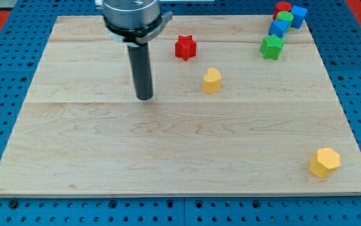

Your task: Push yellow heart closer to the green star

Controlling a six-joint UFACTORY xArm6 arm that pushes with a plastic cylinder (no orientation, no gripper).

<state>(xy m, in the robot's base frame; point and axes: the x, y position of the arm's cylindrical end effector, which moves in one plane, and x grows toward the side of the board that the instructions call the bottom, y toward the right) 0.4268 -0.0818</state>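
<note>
- My tip [144, 97] rests on the wooden board [167, 157], left of centre in the view; the rod rises straight from it to the metal mount at the view's top; there is no pincer on this arm, so nothing opens, narrows or holds; the rod ends bare.
- The yellow heart [212, 80] lies to the view's right of my tip, a little higher in the view, apart from it and not touching; bare wood shows between them.
- The green star [272, 47] sits further to the view's right and nearer the view's top than the yellow heart, well apart from it.
- The red star [185, 47] lies above and slightly left of the yellow heart, near it but not touching.
- A cluster sits at the top right corner: a blue triangular block just above the green star, a green round block [284, 17], a red block [282, 7] behind it, and another blue block [299, 15] at the far right; whether these touch one another I cannot tell.
- A yellow hexagon [324, 162] lies alone near the bottom right corner of the board, well apart from everything else.
</note>
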